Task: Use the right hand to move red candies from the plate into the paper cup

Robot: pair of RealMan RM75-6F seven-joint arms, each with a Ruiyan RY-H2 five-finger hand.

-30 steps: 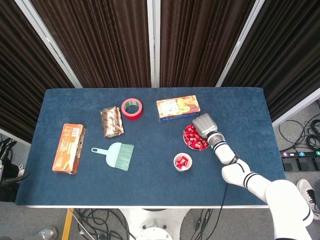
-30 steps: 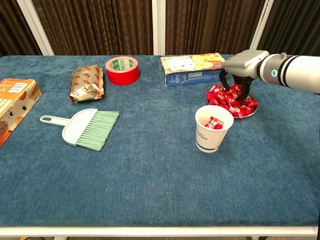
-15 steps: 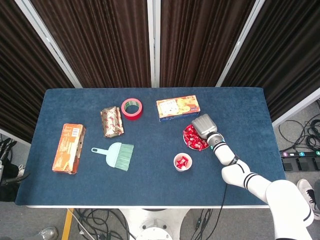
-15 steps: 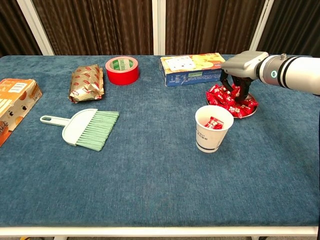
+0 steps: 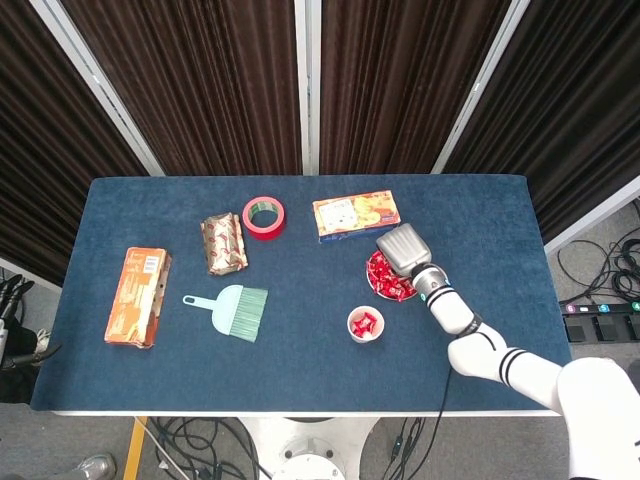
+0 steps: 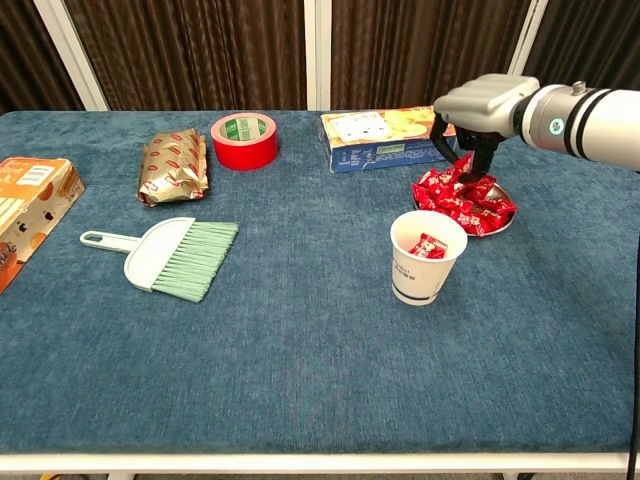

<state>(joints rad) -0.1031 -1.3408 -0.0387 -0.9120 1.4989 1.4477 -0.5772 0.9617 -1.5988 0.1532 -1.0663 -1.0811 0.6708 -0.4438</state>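
While upright, paper cup [image 6: 427, 257] mouth up, right hand [image 6: 478, 108] above plate [image 6: 500, 224]

- Dark brown curtains [image 5: 200, 80] with white posts [image 5: 308, 85] behind a blue-covered table [image 5: 300, 350]
- Grey floor [image 5: 600, 260], black cables [image 5: 215, 440]

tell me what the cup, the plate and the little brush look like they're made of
Cup: white paper by its matte wall, rolled rim and faint print.
Plate: probably metal; the thin rim showing past the candies looks grey and shiny.
Brush: likely plastic; handle and back are one smooth pale-green moulded piece, with fine, probably synthetic, green bristles.
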